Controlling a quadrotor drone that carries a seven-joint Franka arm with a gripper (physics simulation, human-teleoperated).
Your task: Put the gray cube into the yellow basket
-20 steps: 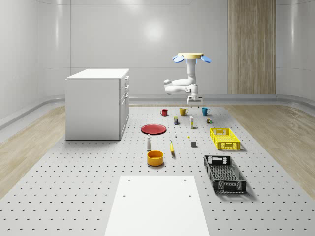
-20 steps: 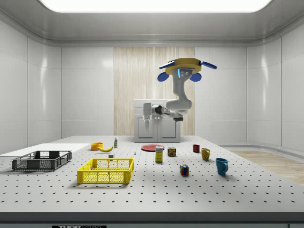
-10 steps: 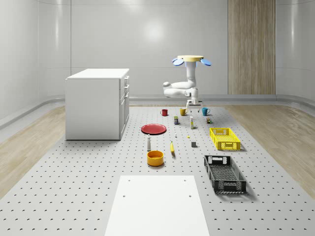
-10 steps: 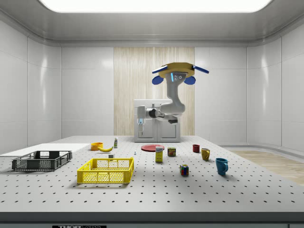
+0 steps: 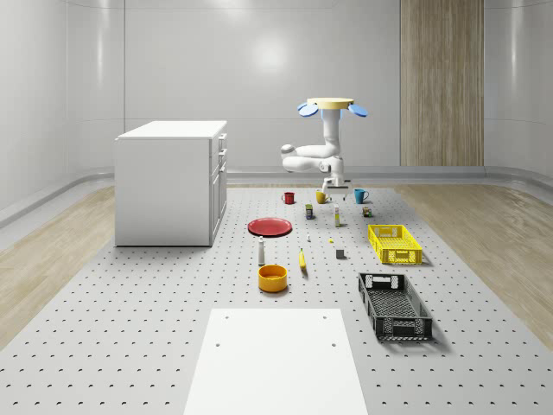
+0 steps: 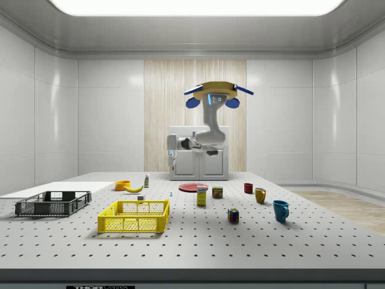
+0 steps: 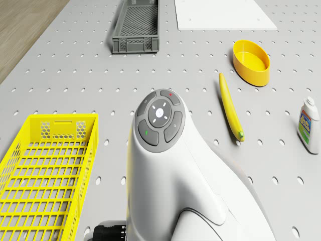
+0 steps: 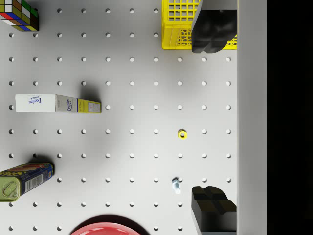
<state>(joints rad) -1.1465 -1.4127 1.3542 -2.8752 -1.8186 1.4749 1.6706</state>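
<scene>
Over the last second the drone (image 5: 331,105) has slid toward the side view's left and the arm has carried the jaws a little lower. It hovers high over the middle of the counter (image 5: 155,303), roughly above the small nut and bolt, so this reads as the approach, with no grasp begun. The gray cube (image 5: 340,253) sits untouched on the counter, near the yellow basket (image 5: 399,257) on the whole-scene view's left of it, and well apart from the jaws. The whole-scene view fixes that cube-to-basket layout. The wrist view settles the jaws — spread wide, nothing between them — looking straight down at a sugar box (image 8: 57,103), a can (image 8: 25,180), a small yellow nut (image 8: 182,134) and a corner of the basket. The drone view adds the banana (image 7: 230,108) and orange bowl (image 7: 251,62) beyond the arm. Judgement: more travel toward the cube is needed before descending.
</scene>
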